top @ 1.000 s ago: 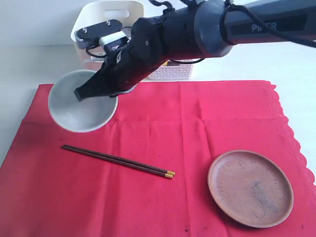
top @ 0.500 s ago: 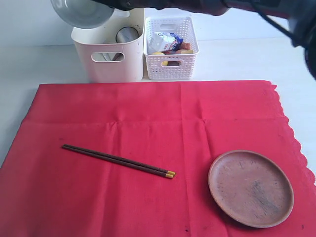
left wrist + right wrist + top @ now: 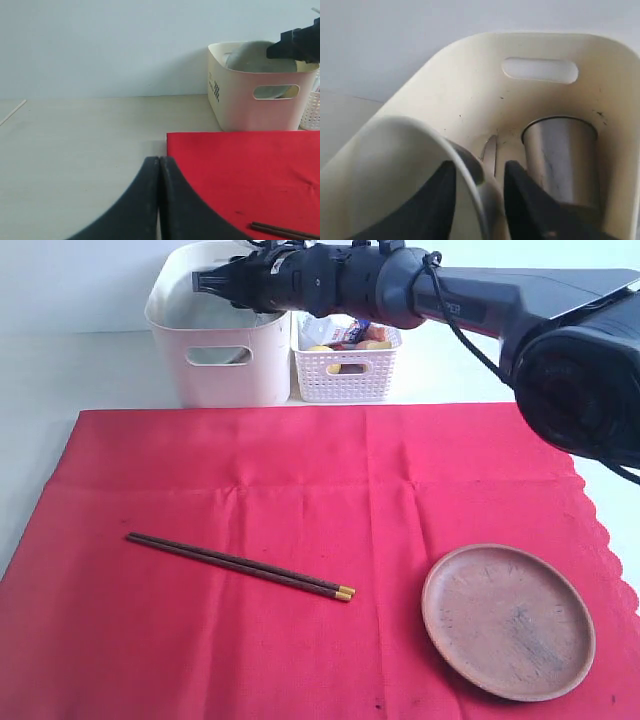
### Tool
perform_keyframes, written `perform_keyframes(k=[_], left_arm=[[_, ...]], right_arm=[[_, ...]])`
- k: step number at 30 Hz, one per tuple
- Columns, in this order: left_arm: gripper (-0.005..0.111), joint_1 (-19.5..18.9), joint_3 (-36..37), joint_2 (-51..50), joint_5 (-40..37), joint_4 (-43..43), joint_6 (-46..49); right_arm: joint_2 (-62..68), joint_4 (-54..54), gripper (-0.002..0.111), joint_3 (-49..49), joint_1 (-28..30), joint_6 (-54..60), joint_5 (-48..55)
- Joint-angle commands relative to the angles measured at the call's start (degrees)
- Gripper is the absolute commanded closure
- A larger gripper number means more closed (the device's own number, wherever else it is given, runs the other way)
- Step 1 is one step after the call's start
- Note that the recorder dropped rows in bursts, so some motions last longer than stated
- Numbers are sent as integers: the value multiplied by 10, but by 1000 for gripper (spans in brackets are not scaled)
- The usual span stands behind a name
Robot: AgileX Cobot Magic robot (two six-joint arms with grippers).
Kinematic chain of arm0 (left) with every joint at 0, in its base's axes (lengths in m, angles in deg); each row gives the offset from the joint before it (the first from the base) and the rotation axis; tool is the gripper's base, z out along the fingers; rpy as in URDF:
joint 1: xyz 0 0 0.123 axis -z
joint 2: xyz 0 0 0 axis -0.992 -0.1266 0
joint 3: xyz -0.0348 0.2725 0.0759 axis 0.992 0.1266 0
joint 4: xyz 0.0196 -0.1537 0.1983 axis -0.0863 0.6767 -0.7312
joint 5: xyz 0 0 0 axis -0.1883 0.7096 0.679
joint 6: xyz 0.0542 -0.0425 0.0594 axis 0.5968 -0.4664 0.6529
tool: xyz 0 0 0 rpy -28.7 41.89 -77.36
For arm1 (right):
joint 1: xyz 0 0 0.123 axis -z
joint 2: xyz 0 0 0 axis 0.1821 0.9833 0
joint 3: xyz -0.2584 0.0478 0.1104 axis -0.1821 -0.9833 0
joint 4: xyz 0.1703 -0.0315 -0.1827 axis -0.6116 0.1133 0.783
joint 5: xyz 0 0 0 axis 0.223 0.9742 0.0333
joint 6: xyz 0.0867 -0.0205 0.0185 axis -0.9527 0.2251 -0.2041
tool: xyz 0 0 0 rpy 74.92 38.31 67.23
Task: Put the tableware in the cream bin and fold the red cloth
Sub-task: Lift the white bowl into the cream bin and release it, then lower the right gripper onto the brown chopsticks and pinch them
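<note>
Right gripper is hovering over the cream bin. Pale bowl is sitting inside the bin, just below the fingers. Chopsticks and wooden plate are lying on the red cloth, well apart from the fingers, plate farthest.

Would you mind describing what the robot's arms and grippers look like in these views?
The right arm is a dark grey, matte tube with a bulky rounded joint. It has faint pale lettering on its side and a thin black cable looping beneath it. The right gripper has two smooth black fingers. The left gripper has matching black fingers, broad at the base and curving to narrow tips.
</note>
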Motion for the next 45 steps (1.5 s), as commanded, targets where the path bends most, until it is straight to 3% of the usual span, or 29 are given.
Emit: perform_keyframes(k=[1, 4, 10, 14, 16, 29, 33, 37, 45], left_arm=[[107, -1, -1, 4, 2, -1, -2], [107, -1, -1, 4, 2, -1, -2], [107, -1, -1, 4, 2, -1, -2], [107, -1, -1, 4, 2, -1, -2], [107, -1, -1, 4, 2, -1, -2], [107, -1, -1, 4, 2, -1, -2], [107, -1, -1, 4, 2, -1, -2], [107, -1, -1, 4, 2, -1, -2], [107, -1, -1, 4, 2, -1, -2]], right_arm=[[-7, 0, 60, 8, 1, 1, -6], [-40, 3, 60, 8, 5, 38, 83], [-170, 77, 64, 8, 12, 70, 369], [-249, 120, 95, 0, 12, 79, 546], [-280, 120, 108, -25, 12, 96, 582], [-400, 174, 108, -290, 22, 114, 584], [-395, 98, 108, -352, 11, 189, 534], [-371, 26, 108, -396, -29, 262, 470], [-293, 52, 108, -402, -133, 304, 362]])
